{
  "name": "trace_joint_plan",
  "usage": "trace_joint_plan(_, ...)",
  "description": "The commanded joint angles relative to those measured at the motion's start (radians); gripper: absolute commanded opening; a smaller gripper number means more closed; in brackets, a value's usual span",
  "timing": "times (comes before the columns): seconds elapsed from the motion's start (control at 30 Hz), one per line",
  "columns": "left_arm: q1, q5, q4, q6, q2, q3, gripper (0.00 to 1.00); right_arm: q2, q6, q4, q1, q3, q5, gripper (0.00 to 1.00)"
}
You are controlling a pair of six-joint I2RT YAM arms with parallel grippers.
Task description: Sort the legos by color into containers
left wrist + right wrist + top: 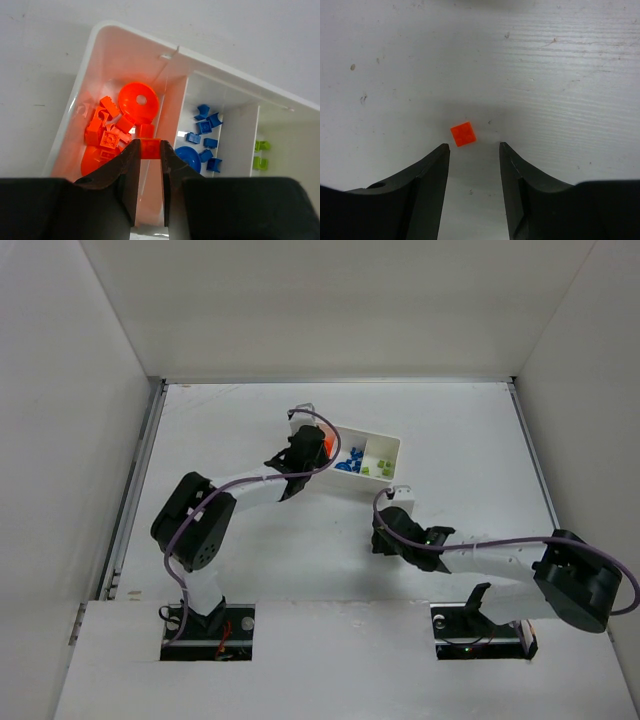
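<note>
Now: left gripper (149, 151) is over the tray (131, 32), jaws nearly shut, pinching a small orange brick (150, 146) between the fingertips. The brick hangs above the orange compartment, close to the wall it shares with the blue one; whether it is clear of that wall is hard to judge from the wrist view. Below it lies the orange pile (106, 134), with an orange disc (138, 100) leaning at the back. Blue pieces (204, 134) sit in the middle compartment and green pieces (260, 155) in the far one. Right gripper (473, 146) is low over the table (555, 70), near the tray's front side, jaws partly open and holding nothing. A loose orange piece (463, 134) lies flat on the table just ahead of the gap, nearer the left-hand finger, touching neither.
</note>
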Motion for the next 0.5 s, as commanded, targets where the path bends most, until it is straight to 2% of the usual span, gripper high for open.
trace_joint_plan(0.0,0.005,0.011,0.006,0.007,0.006,0.06,0.15,0.023,0.001,0.008,0.031,0.057,0.024,0.5)
trace_joint_plan(0.13,0.014,-0.003,-0.009,0.024,0.032,0.085,0.19,0.046,-0.001,0.003,0.036,0.066,0.044,0.5)
trace_joint_plan(0.3,0.004,-0.035,-0.012,0.041,0.02,0.08,0.33,0.095,-0.008,-0.023,0.042,0.097,0.066,0.46)
trace_joint_plan(0.47,-0.006,-0.044,0.006,0.051,-0.046,0.04,0.36,0.109,-0.007,-0.051,0.055,0.114,0.072,0.4)
